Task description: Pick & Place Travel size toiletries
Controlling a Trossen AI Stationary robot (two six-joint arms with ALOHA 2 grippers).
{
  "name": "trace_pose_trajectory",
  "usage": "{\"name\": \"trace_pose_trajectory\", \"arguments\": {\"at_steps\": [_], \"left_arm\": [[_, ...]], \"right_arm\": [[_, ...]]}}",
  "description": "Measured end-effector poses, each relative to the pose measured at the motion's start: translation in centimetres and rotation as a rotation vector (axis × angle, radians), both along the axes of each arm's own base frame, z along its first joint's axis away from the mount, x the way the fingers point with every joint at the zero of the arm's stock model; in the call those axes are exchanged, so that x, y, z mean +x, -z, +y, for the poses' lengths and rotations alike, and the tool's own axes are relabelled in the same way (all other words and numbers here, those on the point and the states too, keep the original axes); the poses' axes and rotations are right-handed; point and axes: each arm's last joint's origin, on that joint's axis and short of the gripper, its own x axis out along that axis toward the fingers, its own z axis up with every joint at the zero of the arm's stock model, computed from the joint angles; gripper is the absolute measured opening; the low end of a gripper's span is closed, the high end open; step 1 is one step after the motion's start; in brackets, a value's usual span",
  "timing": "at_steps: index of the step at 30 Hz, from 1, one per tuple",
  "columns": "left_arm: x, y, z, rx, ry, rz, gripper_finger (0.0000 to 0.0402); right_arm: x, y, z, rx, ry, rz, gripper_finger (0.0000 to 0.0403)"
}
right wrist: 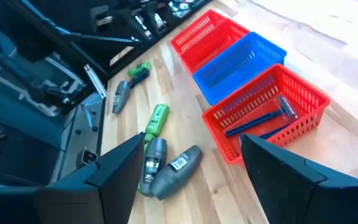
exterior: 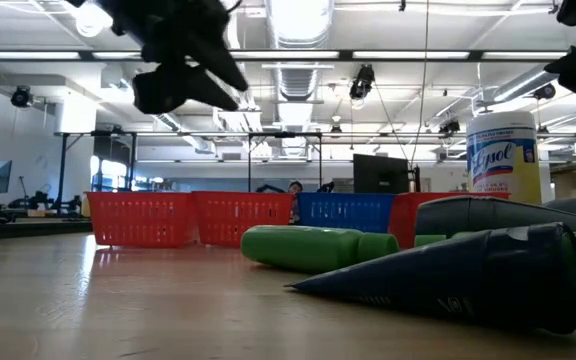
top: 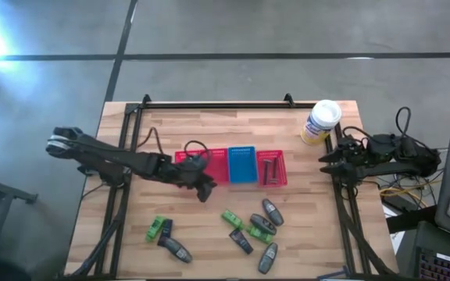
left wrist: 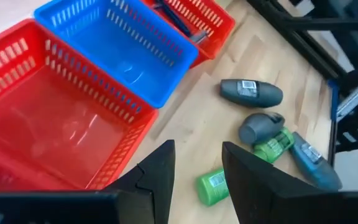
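Baskets: red (top: 196, 160), blue (top: 241, 165), red (top: 272, 168); tubes bright green (top: 232, 219), bottles grey (top: 272, 211), razors dark (top: 269, 168), canister yellow with white lid and blue lettering (top: 319, 122), table light wood (top: 303, 234).

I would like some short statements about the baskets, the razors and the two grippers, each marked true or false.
1. The razors lie in the red basket nearest the right arm. True.
2. The blue basket holds a green tube. False: it holds nothing.
3. The left gripper is open and holds nothing. True.
4. The right gripper hovers over the blue basket. False: it is at the table's right edge, beside the yellow canister.
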Motion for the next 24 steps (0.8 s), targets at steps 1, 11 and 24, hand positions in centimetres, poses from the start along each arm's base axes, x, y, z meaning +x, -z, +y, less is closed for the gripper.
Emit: {"name": "trace_pose_trajectory", "arguments": {"at_steps": [1,11,24], "left_arm": [[-0.4,0.0,0.0,-0.001,-0.001,-0.018,0.0138],[-4.6,0.3,0.9,0.077,0.021,-0.124,0.0138],[-11.0,3.5,2.4,0.09,-0.023,-0.186,0.0138]], "right_arm": [[-0.2,0.2,0.0,-0.006,-0.003,-0.009,0.026],[0.8,0.9,0.0,-0.075,-0.012,-0.103,0.0238],[1.8,3.1,0.1,-0.052,-0.002,-0.01,0.0227]]}}
